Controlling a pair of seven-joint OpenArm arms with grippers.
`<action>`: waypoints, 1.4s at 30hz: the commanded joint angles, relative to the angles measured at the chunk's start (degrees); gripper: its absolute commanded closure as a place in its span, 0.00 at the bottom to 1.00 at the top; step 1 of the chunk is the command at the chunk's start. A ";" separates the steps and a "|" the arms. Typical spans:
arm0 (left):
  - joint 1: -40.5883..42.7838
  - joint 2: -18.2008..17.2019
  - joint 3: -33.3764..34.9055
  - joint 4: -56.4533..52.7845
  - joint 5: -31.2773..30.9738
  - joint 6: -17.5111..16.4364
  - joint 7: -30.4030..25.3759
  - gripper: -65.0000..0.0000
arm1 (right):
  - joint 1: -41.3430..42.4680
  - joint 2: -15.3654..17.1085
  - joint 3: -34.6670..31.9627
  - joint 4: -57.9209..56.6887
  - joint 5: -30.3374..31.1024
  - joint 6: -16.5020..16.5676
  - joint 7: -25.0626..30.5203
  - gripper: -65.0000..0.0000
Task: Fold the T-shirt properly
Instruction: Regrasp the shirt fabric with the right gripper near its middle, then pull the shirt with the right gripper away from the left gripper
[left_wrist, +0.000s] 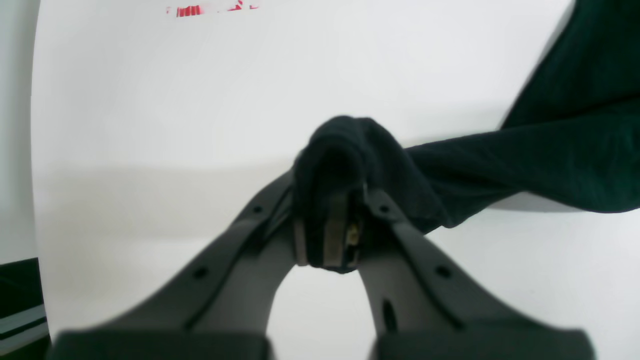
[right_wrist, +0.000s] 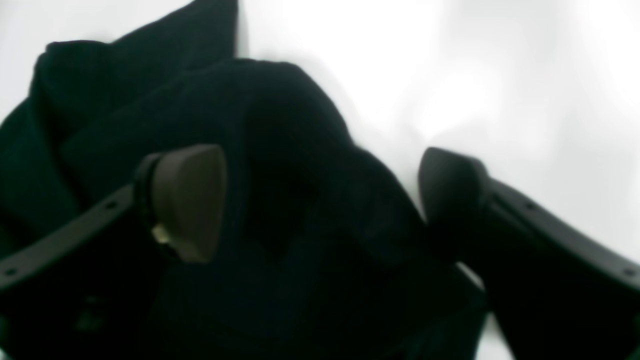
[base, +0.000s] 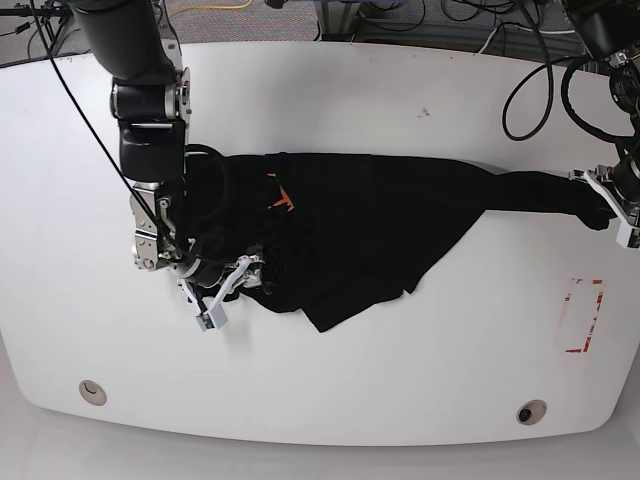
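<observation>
The right gripper (base: 222, 283) was at the left side of the base view. Its jaws stood wide apart around a bump of the black T-shirt (base: 340, 225), not yet pinching it. The T-shirt lay spread and wrinkled across the middle of the white table (base: 400, 380), with a small orange print (base: 279, 195) showing. On the far right, the left gripper (left_wrist: 327, 240) was clamped tight on a stretched-out bit of cloth. No neat fold showed, so most of the folding seemed left to do.
</observation>
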 joint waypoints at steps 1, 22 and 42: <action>-0.81 -1.16 -0.20 1.06 -0.65 -0.17 -1.29 0.97 | 0.57 -0.57 0.24 1.55 -0.03 -0.30 -1.75 0.24; -2.39 -1.16 1.12 0.80 -0.56 -0.17 -1.20 0.97 | -2.24 -1.19 0.15 7.08 -0.29 -0.38 -3.86 1.00; -10.57 -1.68 8.50 0.88 -0.03 0.36 -1.38 0.97 | -4.09 -1.01 6.04 35.13 -0.38 -0.47 -21.35 1.00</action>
